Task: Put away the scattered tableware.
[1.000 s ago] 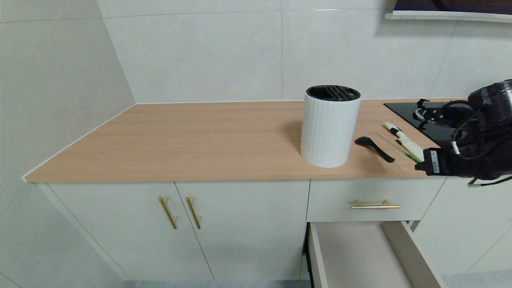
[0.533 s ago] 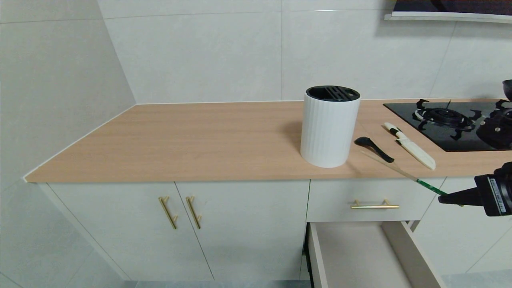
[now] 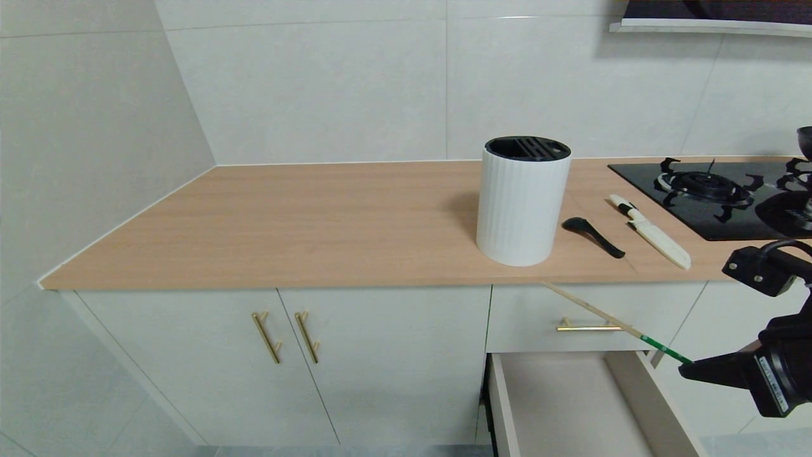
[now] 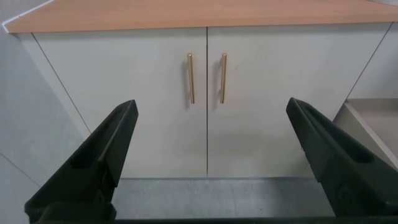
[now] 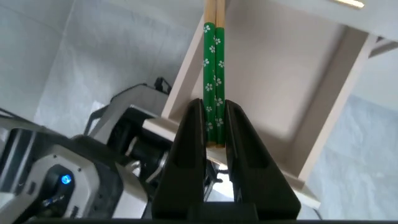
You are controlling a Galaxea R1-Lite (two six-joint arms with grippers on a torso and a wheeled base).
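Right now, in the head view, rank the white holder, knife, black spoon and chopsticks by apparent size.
1. white holder
2. knife
3. black spoon
Unranked: the chopsticks look longest but very thin, and they are nearer the camera.

Right gripper (image 5: 214,111): dark fingers closed on a pair of chopsticks (image 5: 213,46), which are gripped at their green, white-flowered ends. Pale wooden shafts are extended straight ahead of the fingertips. Open drawer (image 5: 341,102), pale inside, is seen beyond them. Grey floor tiles (image 5: 93,50) are seen beside the drawer.
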